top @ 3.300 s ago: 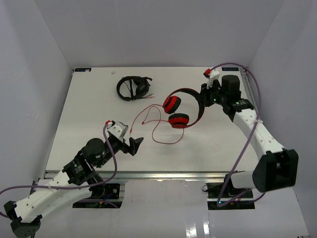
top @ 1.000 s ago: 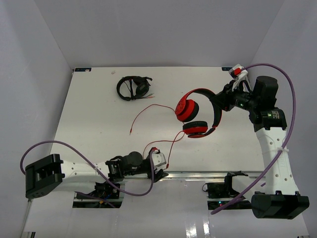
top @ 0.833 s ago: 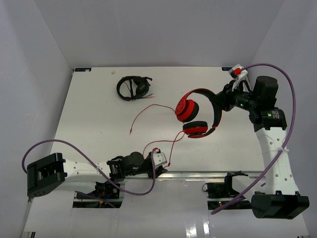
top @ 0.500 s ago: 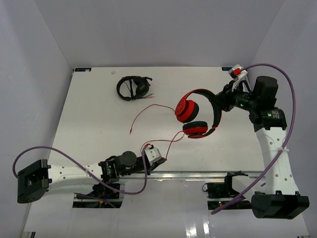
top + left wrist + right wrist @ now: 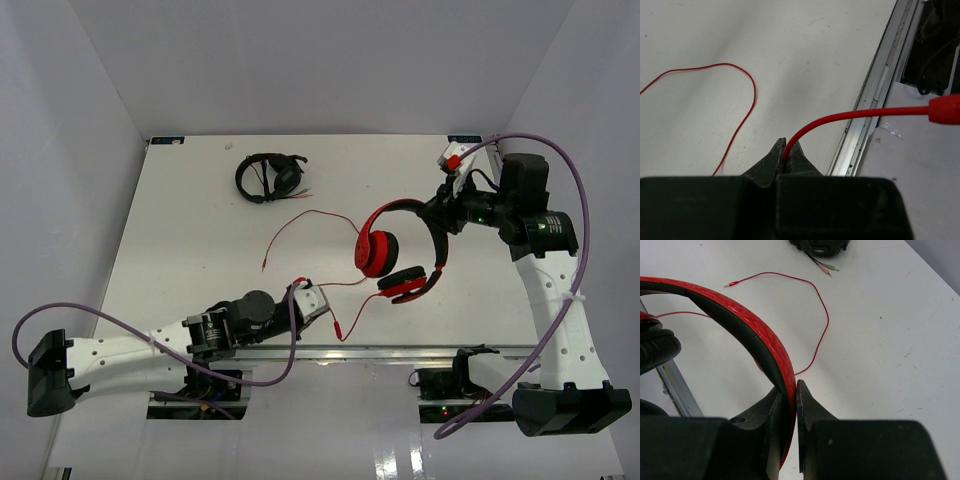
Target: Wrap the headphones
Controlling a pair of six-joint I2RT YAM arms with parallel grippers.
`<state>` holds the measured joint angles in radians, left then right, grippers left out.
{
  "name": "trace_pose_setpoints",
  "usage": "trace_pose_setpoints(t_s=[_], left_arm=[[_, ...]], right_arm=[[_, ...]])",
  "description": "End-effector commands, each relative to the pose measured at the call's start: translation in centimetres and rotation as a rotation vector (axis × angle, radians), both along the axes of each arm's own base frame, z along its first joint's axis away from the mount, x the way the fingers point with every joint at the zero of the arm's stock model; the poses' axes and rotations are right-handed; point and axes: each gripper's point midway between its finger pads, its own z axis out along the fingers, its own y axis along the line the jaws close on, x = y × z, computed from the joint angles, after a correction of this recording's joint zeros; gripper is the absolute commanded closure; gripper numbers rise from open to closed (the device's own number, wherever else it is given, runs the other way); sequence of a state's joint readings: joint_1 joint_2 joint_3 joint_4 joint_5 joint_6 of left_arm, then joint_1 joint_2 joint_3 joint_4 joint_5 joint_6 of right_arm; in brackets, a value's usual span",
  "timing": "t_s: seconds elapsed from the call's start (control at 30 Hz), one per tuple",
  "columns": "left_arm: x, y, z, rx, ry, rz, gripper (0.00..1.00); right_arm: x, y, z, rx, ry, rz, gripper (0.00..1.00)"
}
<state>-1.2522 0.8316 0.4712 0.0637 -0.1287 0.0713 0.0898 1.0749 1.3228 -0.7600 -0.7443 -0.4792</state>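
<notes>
The red headphones hang above the table's right middle, their black-padded ear cups lowest. My right gripper is shut on the red headband, which passes between the jaws. The thin red cable runs from the cups across the table. Near the front edge my left gripper is shut on the cable, pinched at the fingertips. Beyond the grip the cable's thicker inline piece reaches out toward the metal rail. Another stretch of cable lies on the table.
Black headphones with their own plugs lie at the back left of the white table. A metal rail edges the table's front. White walls enclose the left, back and right sides.
My left gripper has shut on the red cable near the front edge. My right arm has swung the headphones a little rightward and toward the front.
</notes>
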Motion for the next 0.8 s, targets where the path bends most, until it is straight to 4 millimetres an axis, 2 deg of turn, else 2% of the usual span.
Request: trace_pose_setpoints(t_s=[0.0,0.1,0.2,0.3,0.43,0.6,0.77], left_arm=[[1.1,1.3,5.4,0.038,-0.124,0.022,1.00],[1.9,1.5,9.8,0.030,-0.202,0.042,1.00],[3.6,1.7,12.2,0.084,-0.285,0.097,1.00],[6.0,2.6,13.5,0.126,-0.342,0.219,1.00],[9.0,4.3,15.8,0.076,-0.379,0.348,1.00],[10.7,5.0,14.9,0.082,-0.369,0.378,1.00],[11.9,4.9,14.1,0.082,-0.359,0.376,1.00]], right_arm=[[0.9,-1.4,-0.4,-0.139,-0.101,-0.062,0.92],[0.8,-1.4,-3.5,-0.216,-0.074,-0.053,0.92],[0.3,-0.8,-5.7,-0.293,-0.083,-0.022,0.92],[0.2,-0.5,-6.2,-0.339,-0.115,-0.022,0.92],[0.1,-0.5,-5.6,-0.354,-0.161,-0.018,0.92],[-1.4,0.1,-4.1,-0.335,-0.216,0.059,0.92],[-4.4,2.0,-2.8,-0.256,-0.245,0.220,0.92]])
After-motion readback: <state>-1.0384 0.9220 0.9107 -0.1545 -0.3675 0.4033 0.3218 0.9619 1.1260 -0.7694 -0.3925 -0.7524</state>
